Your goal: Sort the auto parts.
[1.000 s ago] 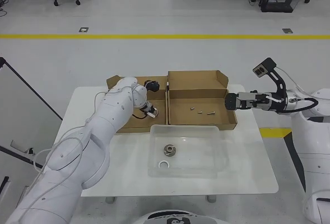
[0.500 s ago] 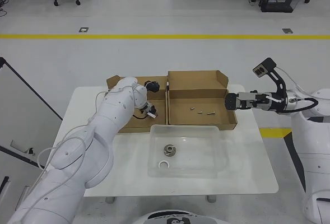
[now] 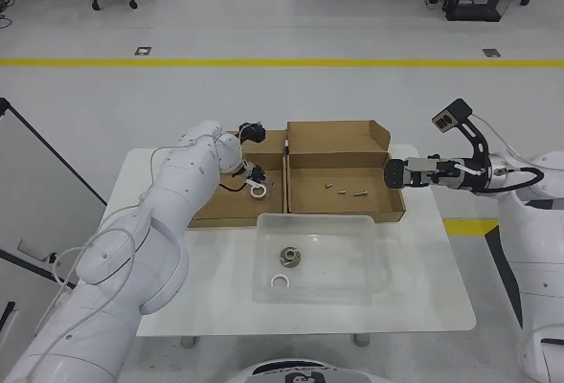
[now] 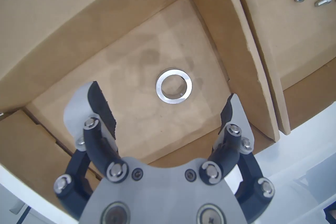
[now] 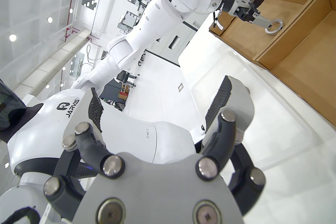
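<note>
Metal ring lies flat inside the cardboard box, beneath the left gripper, jaws wide, empty. Judged rigid, light, slick; best pinched across its outer rim.

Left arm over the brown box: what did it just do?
The left gripper opened its jaws and drew back slightly toward the far side of the box, uncovering the ring lying on its floor. The right gripper, bolts and clear tub stayed put.
</note>
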Available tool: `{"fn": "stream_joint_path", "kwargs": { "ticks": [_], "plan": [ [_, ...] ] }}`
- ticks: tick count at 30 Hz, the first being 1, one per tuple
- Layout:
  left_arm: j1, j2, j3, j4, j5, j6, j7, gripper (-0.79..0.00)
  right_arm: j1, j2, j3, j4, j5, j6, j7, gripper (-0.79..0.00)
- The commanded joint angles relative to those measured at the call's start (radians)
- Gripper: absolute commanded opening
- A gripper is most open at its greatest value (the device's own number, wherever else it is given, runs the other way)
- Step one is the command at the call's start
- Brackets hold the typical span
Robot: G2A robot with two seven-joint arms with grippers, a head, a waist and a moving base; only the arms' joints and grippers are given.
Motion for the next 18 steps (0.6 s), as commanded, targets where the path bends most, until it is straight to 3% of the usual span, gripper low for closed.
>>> {"fn": "stream_joint_path", "kwargs": {
  "ticks": [1, 7, 11, 15, 18],
  "plan": [
    [-0.006, 0.010, -0.008, -0.010, -0.001, -0.035, 0.019, 0.000, 0.000, 0.000, 0.000, 0.000, 0.000, 0.000, 0.000, 0.000],
    [-0.009, 0.046, -0.035, -0.085, -0.002, -0.133, 0.046, 0.000, 0.000, 0.000, 0.000, 0.000, 0.000, 0.000, 0.000, 0.000],
    [0.012, 0.082, -0.065, -0.196, -0.011, -0.186, 0.036, 0.000, 0.000, 0.000, 0.000, 0.000, 0.000, 0.000, 0.000, 0.000],
    [0.068, 0.137, -0.113, -0.384, -0.003, -0.184, 0.001, 0.000, 0.000, 0.000, 0.000, 0.000, 0.000, 0.000, 0.000, 0.000],
    [0.149, 0.194, -0.176, -0.601, 0.026, -0.135, -0.052, 0.000, 0.000, 0.000, 0.000, 0.000, 0.000, 0.000, 0.000, 0.000]
  ]
}}
